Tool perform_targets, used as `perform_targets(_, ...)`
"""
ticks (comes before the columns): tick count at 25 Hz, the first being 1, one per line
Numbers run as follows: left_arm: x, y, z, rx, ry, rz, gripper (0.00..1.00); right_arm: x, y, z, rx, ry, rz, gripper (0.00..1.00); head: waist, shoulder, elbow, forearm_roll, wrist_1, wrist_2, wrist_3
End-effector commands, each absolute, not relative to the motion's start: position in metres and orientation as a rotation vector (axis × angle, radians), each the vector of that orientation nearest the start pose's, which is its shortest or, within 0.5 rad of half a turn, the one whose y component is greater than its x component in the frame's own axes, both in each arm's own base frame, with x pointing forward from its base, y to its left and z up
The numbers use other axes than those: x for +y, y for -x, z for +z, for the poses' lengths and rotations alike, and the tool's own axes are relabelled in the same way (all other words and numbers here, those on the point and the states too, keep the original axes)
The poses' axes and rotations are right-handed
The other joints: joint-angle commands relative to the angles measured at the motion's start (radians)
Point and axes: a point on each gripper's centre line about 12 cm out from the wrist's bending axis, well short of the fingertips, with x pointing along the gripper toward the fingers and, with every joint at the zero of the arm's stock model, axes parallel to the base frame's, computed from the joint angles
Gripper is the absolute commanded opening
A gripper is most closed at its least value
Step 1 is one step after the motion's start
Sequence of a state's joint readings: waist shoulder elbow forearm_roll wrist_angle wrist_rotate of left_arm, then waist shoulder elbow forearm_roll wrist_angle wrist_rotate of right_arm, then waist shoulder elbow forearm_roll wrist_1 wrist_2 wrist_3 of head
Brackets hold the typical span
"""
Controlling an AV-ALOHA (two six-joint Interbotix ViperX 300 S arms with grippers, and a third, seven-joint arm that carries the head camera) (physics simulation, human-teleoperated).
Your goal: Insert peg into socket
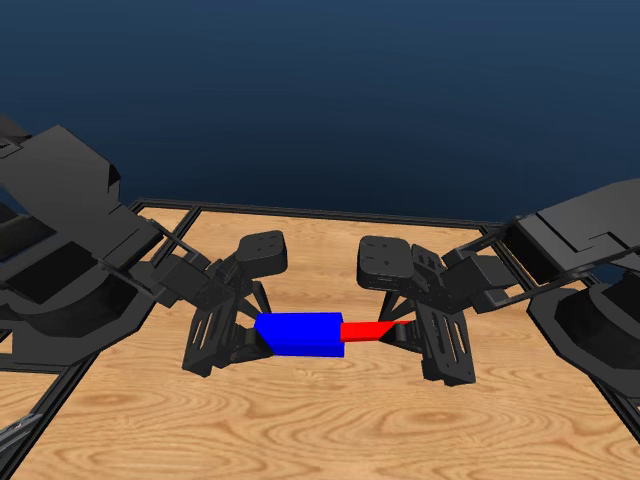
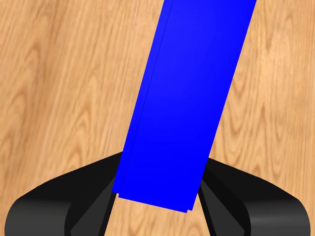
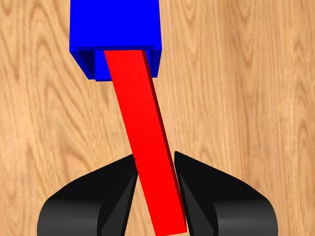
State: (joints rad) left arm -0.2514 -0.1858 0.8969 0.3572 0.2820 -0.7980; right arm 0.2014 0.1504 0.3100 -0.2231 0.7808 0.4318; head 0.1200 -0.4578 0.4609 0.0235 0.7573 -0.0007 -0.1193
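Note:
The blue socket (image 1: 300,334) hangs above the table's middle, with my left gripper (image 1: 248,335) shut on its left end. In the left wrist view the socket (image 2: 189,98) runs away from the two black jaws that clamp it. The thin red peg (image 1: 366,330) is held in my right gripper (image 1: 402,330), which is shut on its right end. In the right wrist view the peg (image 3: 145,137) slants up from the jaws and its far tip sits inside the socket's (image 3: 115,24) open hollow end.
The wooden table (image 1: 320,420) lies below both grippers, with a dark frame (image 1: 300,212) along its far edge and sides. Both black arms reach in from the left and right.

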Motion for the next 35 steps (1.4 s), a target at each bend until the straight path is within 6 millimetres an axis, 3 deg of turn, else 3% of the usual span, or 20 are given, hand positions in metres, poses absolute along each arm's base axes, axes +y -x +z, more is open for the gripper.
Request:
perform_targets(1, -0.062, -0.3, 0.148, 0.964, 0.247, 0.103, 0.0, 0.06, -0.419, 0.187, 1.194, -0.023, -0.13, 0.0, 0.006, 0.002, -0.011, 0.001, -0.008, -0.004, 0.004)
perform_targets(8, -0.067, -0.318, 0.13, 1.061, 0.251, 0.218, 0.0, 0.062, -0.437, 0.205, 1.287, 0.02, -0.096, 0.0, 0.011, 0.002, -0.012, 0.003, -0.005, -0.007, 0.026)
perform_targets(13, -0.072, -0.324, 0.135, 1.055, 0.251, 0.243, 0.0, 0.069, -0.451, 0.198, 1.306, 0.023, -0.052, 0.0, 0.012, 0.004, -0.014, 0.003, -0.007, -0.006, 0.03)
perform_targets(17, -0.071, -0.319, 0.125, 1.081, 0.24, 0.268, 0.0, 0.07, -0.458, 0.193, 1.3, 0.007, -0.031, 0.0, 0.012, 0.004, -0.014, 0.003, -0.008, -0.007, 0.031)
perform_targets(18, -0.069, -0.319, 0.126, 1.079, 0.248, 0.279, 0.0, 0.069, -0.458, 0.191, 1.301, 0.003, -0.034, 0.92, 0.012, 0.004, -0.014, 0.003, -0.008, -0.007, 0.033)
perform_targets(19, -0.073, -0.321, 0.13, 1.062, 0.251, 0.262, 0.0, 0.068, -0.456, 0.191, 1.302, -0.005, -0.035, 1.0, 0.012, 0.004, -0.015, 0.004, -0.007, -0.006, 0.034)
perform_targets(23, -0.071, -0.316, 0.124, 1.087, 0.242, 0.285, 0.0, 0.064, -0.449, 0.188, 1.306, -0.027, -0.051, 1.0, 0.011, 0.005, -0.015, 0.003, -0.009, -0.005, 0.033)
perform_targets(25, -0.073, -0.319, 0.13, 1.068, 0.251, 0.281, 0.0, 0.059, -0.444, 0.188, 1.3, -0.044, -0.07, 1.0, 0.01, 0.005, -0.016, 0.004, -0.011, -0.003, 0.035)
perform_targets(26, -0.075, -0.32, 0.135, 1.058, 0.254, 0.276, 0.0, 0.057, -0.44, 0.187, 1.303, -0.052, -0.08, 1.0, 0.009, 0.005, -0.016, 0.003, -0.011, -0.002, 0.036)
perform_targets(27, -0.072, -0.316, 0.127, 1.081, 0.246, 0.289, 0.0, 0.055, -0.435, 0.186, 1.306, -0.059, -0.092, 1.0, 0.008, 0.005, -0.016, 0.003, -0.012, -0.002, 0.036)
perform_targets(28, -0.075, -0.32, 0.135, 1.053, 0.257, 0.285, 0.0, 0.055, -0.432, 0.188, 1.299, -0.064, -0.096, 1.0, 0.008, 0.005, -0.016, 0.003, -0.013, -0.002, 0.036)
perform_targets(31, -0.074, -0.314, 0.122, 1.093, 0.233, 0.288, 0.0, 0.045, -0.416, 0.189, 1.299, -0.1, -0.139, 1.0, 0.007, 0.005, -0.016, 0.003, -0.013, -0.002, 0.036)
perform_targets(35, -0.075, -0.315, 0.129, 1.073, 0.264, 0.287, 0.0, 0.043, -0.4, 0.19, 1.295, -0.128, -0.165, 1.0, 0.006, 0.006, -0.017, 0.002, -0.013, -0.003, 0.034)
